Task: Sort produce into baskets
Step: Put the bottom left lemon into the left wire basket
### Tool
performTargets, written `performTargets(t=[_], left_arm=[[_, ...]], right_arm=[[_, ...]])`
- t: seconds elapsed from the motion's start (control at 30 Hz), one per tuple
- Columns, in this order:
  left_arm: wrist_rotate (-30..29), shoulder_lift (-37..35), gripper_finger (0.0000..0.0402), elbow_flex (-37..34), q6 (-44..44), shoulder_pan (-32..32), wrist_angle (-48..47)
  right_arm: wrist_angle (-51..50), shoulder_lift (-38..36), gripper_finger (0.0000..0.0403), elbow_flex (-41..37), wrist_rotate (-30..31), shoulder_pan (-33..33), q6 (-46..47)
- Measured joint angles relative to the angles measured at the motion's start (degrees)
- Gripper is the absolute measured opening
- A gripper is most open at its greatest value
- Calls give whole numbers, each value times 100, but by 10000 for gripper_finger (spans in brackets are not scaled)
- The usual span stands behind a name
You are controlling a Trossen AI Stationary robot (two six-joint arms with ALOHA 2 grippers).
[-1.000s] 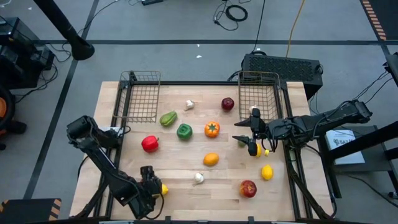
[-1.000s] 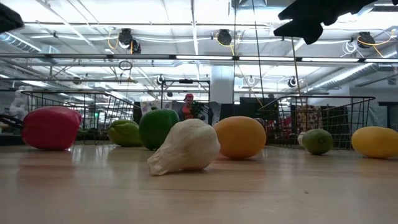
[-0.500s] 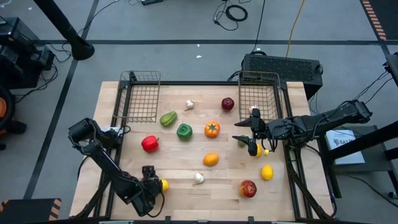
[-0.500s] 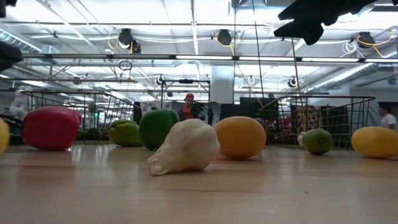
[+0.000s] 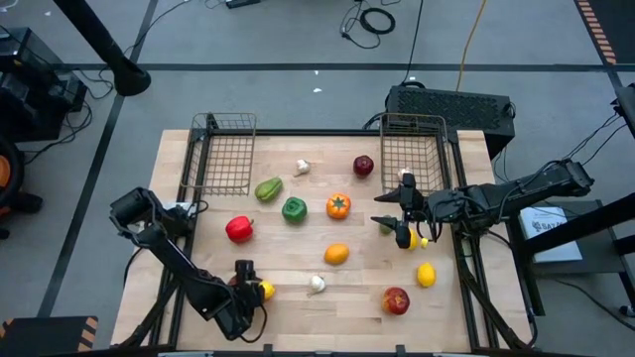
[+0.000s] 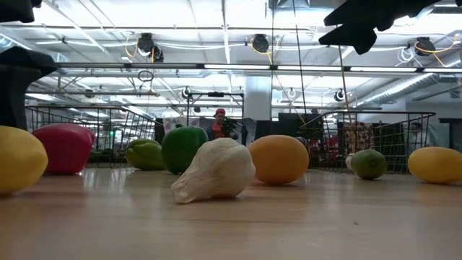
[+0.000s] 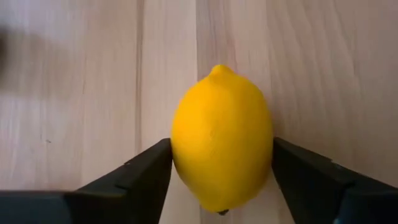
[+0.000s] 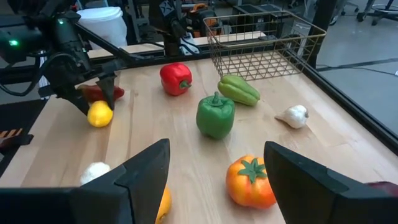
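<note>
Two grippers are at work, and each view tells us something different. At the lower left of the high view, the left gripper point(image 5: 250, 289) sits by a lemon point(image 5: 264, 291), but only the left wrist view shows the fit: both dark fingers point(image 7: 144, 175) press the flanks of that lemon point(image 7: 222, 138), clamped on it against the wooden table point(image 7: 74, 93). The low view cuts the same lemon point(image 6: 20, 159) off at its left edge.

At centre right of the high view, the right gripper point(image 5: 404, 216) hangs above the table with its fingers apart; something yellow shows just under it, but it is not held. Its wrist view is the clearest on the green pepper point(image 8: 215, 115), the red pepper point(image 8: 176, 78) and one wire basket point(image 8: 267, 43) at upper right.
</note>
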Motion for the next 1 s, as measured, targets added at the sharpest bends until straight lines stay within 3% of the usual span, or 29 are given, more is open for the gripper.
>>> performTargets(t=[0.3, 0.5, 0.67, 0.83, 1.0], left_arm=[[-193, 0, 235, 4, 41, 2, -30], [-690, -57, 233, 544, 396, 92, -610], [-1555, -463, 233, 1120, 1231, 333, -1139], [-2454, -1148, 233, 1268, 2159, 640, -1158], [-3616, -1906, 232, 1274, 2236, 892, -944]], right_arm=[[-2, 0, 251, 0, 0, 0, 2], [1, 0, 251, 0, 0, 0, 2], [7, 0, 251, 0, 0, 0, 3], [9, 0, 251, 0, 0, 0, 4], [-34, 0, 251, 0, 0, 0, 2]])
